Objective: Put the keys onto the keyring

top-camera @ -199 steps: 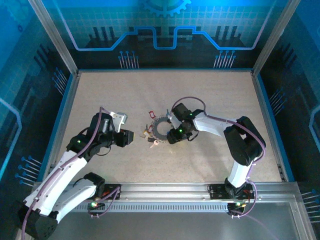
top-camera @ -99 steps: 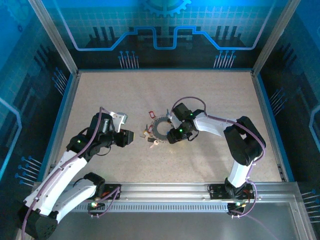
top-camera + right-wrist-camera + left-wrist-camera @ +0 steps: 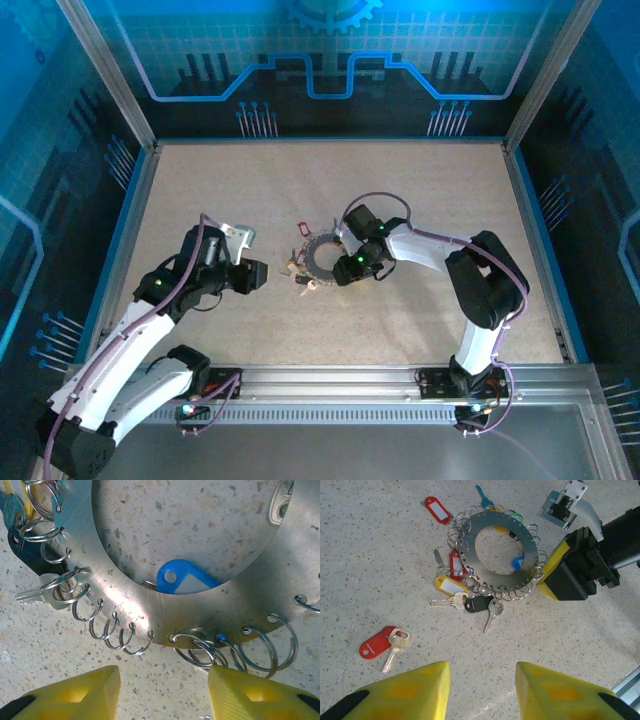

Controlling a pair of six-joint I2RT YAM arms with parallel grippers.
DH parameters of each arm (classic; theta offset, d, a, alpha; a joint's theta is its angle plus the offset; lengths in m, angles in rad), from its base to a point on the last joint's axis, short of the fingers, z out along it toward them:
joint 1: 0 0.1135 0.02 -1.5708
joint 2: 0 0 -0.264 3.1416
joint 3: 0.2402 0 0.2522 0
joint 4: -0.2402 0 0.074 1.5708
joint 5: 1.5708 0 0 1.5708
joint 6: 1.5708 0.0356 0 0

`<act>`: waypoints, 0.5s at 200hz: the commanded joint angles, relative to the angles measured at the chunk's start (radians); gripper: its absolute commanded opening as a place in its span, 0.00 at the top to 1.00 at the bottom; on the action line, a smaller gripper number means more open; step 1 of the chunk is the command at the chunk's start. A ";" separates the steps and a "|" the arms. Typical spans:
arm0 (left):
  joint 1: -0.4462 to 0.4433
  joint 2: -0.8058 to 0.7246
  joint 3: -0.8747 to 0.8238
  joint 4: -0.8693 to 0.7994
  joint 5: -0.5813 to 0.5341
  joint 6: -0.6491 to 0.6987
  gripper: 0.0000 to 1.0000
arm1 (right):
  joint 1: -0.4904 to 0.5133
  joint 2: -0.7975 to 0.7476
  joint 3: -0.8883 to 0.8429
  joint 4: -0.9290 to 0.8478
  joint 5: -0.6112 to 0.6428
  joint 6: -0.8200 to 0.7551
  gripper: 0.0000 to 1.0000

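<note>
Red-tagged key (image 3: 382, 645), loose on the desk (image 3: 365, 555), well apart from the keyring (image 3: 492, 579) and nearest the left end effector (image 3: 481, 682) (released, empty, hovering). Recommended handling: pinch it by the plastic tag, leaving the metal bow free to meet a split ring; let the right end effector (image 3: 162, 687), fingers apart and gripping nothing, press the band's rim so it cannot slide. Keyring: mid-desk, flat; dark grey metal, broad band, notched outer edge, wire split rings (image 3: 117, 632) threaded through rim holes; yellow, black, red and blue-tagged keys (image 3: 451, 586) clustered at its side and hole.
</note>
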State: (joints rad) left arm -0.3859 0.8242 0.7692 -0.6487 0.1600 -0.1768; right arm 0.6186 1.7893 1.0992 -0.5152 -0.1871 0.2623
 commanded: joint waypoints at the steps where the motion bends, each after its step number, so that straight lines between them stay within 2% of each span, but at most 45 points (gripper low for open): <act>1: 0.006 0.001 -0.016 0.009 0.028 0.008 0.59 | -0.013 0.018 0.023 -0.008 0.024 0.018 0.49; 100: 0.006 0.001 -0.018 0.011 0.029 0.003 0.60 | -0.013 0.063 0.063 -0.008 -0.009 0.008 0.48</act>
State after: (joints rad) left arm -0.3859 0.8246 0.7689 -0.6483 0.1635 -0.1772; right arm 0.6186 1.8359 1.1412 -0.5144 -0.1879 0.2657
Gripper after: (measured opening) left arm 0.404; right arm 0.511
